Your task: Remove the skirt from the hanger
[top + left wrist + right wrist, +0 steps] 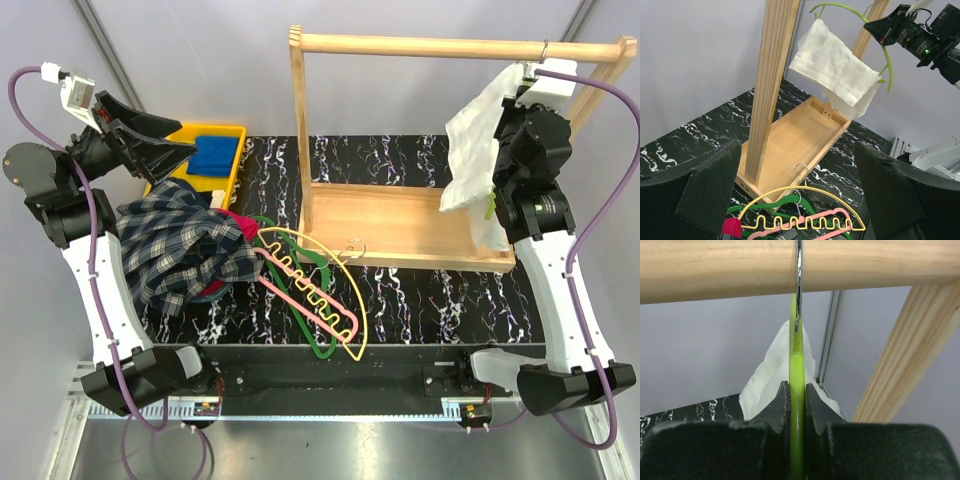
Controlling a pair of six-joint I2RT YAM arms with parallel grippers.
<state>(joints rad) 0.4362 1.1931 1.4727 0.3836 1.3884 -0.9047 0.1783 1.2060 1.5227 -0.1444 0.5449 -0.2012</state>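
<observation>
A plaid garment (180,245) lies heaped at the table's left; a scrap of it shows at the bottom of the left wrist view (785,234). The pale yellow hanger (300,275) lies flat just right of the heap, bare, on top of other hangers; it also shows in the left wrist view (805,189). My left gripper (185,137) is open and empty, raised above and behind the plaid garment. My right gripper (517,85) is shut on a green hanger (797,355) that hangs from the rack's rail with the white skirt (475,150) on it.
A wooden rack (400,225) with a top rail (450,45) stands at the back right. A pink hanger (300,300) and another green hanger (320,345) lie under the yellow one. A yellow bin (235,165) holds a blue cloth. Red cloth (243,225) lies beside the plaid garment.
</observation>
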